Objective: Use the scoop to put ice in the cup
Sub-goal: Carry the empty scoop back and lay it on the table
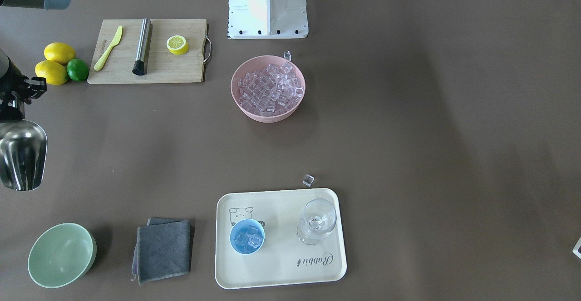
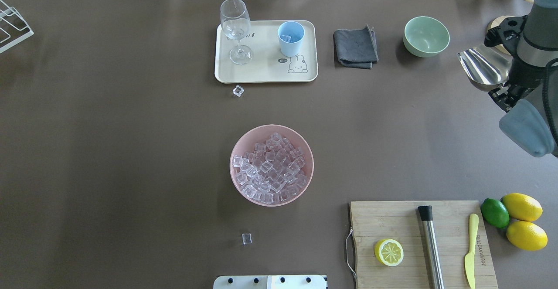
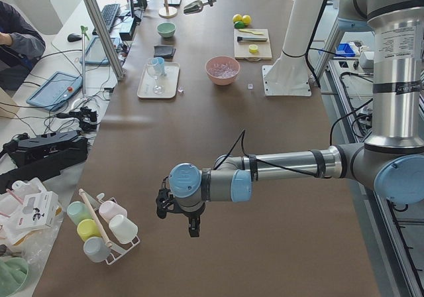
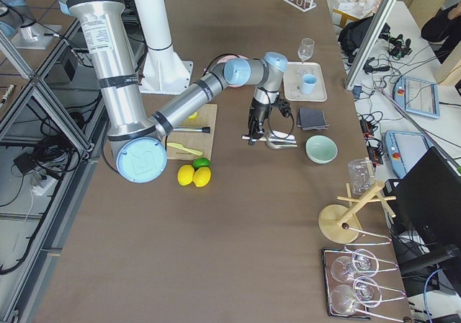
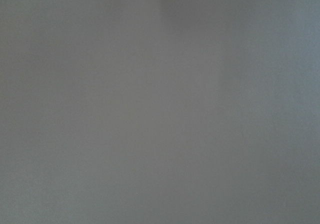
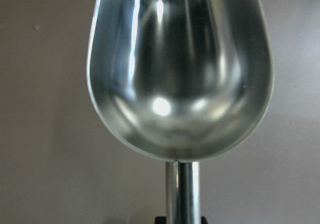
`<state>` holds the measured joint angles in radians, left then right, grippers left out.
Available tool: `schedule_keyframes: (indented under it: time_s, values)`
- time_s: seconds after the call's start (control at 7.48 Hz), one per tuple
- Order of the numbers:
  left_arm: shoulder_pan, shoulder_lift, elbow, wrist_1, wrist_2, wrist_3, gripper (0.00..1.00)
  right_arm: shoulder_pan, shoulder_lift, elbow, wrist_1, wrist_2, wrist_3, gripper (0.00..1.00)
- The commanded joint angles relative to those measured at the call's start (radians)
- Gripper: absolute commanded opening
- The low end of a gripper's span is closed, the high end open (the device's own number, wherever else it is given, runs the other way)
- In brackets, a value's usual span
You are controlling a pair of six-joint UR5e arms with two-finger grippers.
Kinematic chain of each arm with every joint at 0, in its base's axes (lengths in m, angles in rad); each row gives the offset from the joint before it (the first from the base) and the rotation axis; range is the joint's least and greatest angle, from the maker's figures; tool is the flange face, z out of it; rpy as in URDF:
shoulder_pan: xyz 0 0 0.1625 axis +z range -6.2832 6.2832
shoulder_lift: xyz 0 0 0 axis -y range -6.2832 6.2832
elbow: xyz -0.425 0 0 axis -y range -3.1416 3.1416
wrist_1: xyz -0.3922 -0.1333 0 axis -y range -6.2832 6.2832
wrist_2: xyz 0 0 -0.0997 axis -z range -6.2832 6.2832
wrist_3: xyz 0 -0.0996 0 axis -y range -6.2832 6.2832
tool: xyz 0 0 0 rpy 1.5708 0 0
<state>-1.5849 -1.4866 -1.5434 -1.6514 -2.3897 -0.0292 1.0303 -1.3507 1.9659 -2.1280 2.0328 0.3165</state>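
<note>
My right gripper (image 2: pixel 501 93) is shut on the handle of the steel scoop (image 2: pixel 483 66) and holds it above the table at the far right, beyond the green bowl. The scoop's trough (image 6: pixel 180 69) is empty. The light-blue cup (image 2: pixel 290 37) stands on the cream tray (image 2: pixel 261 74) with a few ice cubes inside (image 1: pixel 248 239). Most of the ice (image 2: pixel 271 167) fills the pink bowl (image 2: pixel 305 184) at mid-table. My left gripper (image 3: pixel 192 227) shows only in the exterior left view, low over bare table far from the things; I cannot tell whether it is open or shut.
A clear stemmed glass (image 2: pixel 235 27) stands on the tray beside the cup. Loose cubes lie on the table (image 2: pixel 238 90) (image 2: pixel 246 238). A grey cloth (image 2: pixel 355 47) and a green bowl (image 2: pixel 426 36) lie right of the tray. A cutting board (image 2: pixel 418 241) holds a steel cylinder, a knife and half a lemon.
</note>
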Motion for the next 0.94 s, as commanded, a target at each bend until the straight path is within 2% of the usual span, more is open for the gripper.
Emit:
schedule_keyframes:
  time_s: [0.0, 0.27, 0.8]
  values:
    - [0.003, -0.003, 0.005, 0.001, 0.001, 0.003, 0.98, -0.004, -0.087, -0.117, 0.248, 0.040, 0.165, 0.00]
    - [0.002, -0.001, 0.003, 0.001, 0.001, 0.005, 0.98, -0.030, -0.085, -0.128, 0.276, 0.075, 0.242, 0.00]
    - [-0.001, -0.001, 0.003, 0.001, 0.001, 0.005, 0.98, -0.140, -0.091, -0.142, 0.281, 0.076, 0.318, 0.00]
